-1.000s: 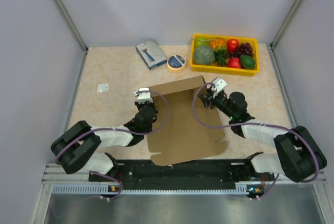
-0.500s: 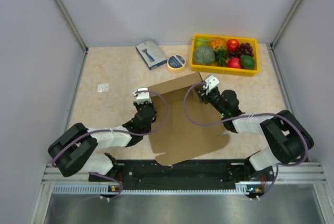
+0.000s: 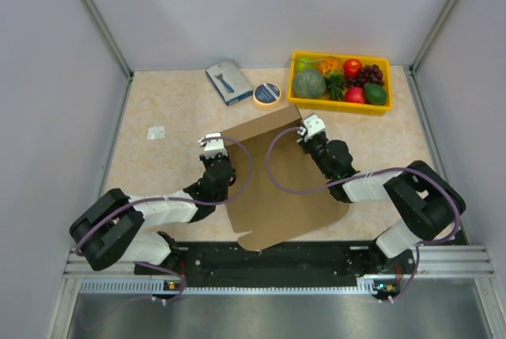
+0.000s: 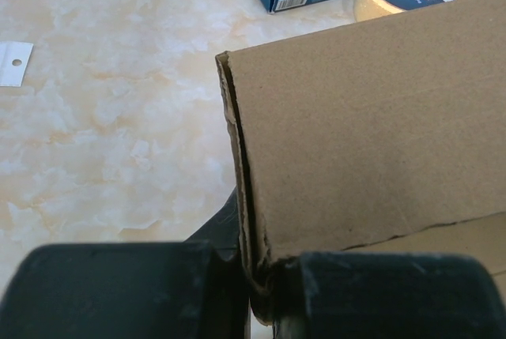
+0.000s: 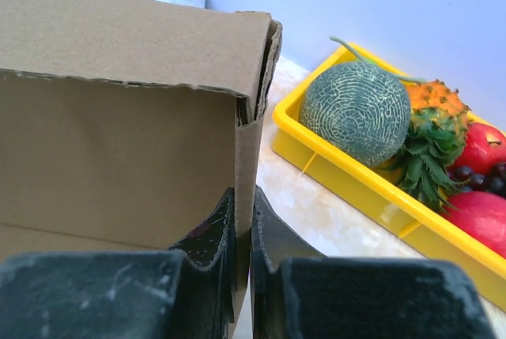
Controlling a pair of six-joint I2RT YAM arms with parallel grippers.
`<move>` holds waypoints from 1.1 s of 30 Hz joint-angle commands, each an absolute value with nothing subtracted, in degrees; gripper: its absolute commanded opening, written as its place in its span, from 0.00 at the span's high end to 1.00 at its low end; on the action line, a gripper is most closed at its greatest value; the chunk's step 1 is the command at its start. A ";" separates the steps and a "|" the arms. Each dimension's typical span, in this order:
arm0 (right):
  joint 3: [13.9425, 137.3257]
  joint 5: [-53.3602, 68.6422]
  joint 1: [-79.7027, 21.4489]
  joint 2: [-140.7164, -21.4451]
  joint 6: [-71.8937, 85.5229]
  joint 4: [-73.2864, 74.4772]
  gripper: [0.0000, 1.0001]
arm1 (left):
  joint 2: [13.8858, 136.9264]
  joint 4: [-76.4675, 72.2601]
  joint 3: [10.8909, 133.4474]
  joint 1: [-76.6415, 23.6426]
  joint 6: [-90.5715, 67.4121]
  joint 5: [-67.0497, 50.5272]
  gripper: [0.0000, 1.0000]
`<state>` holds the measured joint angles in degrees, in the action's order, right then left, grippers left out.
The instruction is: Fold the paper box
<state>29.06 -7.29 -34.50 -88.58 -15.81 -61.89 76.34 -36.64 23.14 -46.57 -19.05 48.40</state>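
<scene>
The paper box (image 3: 277,189) is a plain brown cardboard sheet lying mid-table, its far panel raised upright. My left gripper (image 3: 215,155) is shut on the box's left side wall, whose edge runs up between the jaws in the left wrist view (image 4: 253,197). My right gripper (image 3: 307,135) is shut on the right side wall; in the right wrist view the cardboard edge (image 5: 251,141) is pinched between the two fingers. The near flaps lie flat by the arm bases.
A yellow fruit tray (image 3: 294,100) stands at the back right, close to the box's right corner (image 5: 371,205). A tape roll (image 3: 267,94) and a blue-grey packet (image 3: 228,81) lie behind the box. A small white tag (image 3: 156,132) lies at the left.
My right gripper has moved away from me with the box wall. The raised far panel has shifted towards the tape roll and tray, and the right arm has stretched further.
</scene>
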 commanded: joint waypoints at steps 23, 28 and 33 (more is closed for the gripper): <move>35.42 -40.27 -43.42 -98.97 -25.58 -73.92 1.00 | 75.59 -28.83 24.26 -48.08 -21.53 42.63 1.00; 34.54 -23.93 -40.45 -92.40 -15.75 -61.72 0.93 | 75.15 -28.74 24.08 -48.16 -21.53 42.19 1.00; 30.68 -17.68 -36.92 -85.36 -10.64 -57.05 0.45 | 75.06 -27.95 24.17 -48.16 -21.88 42.36 1.00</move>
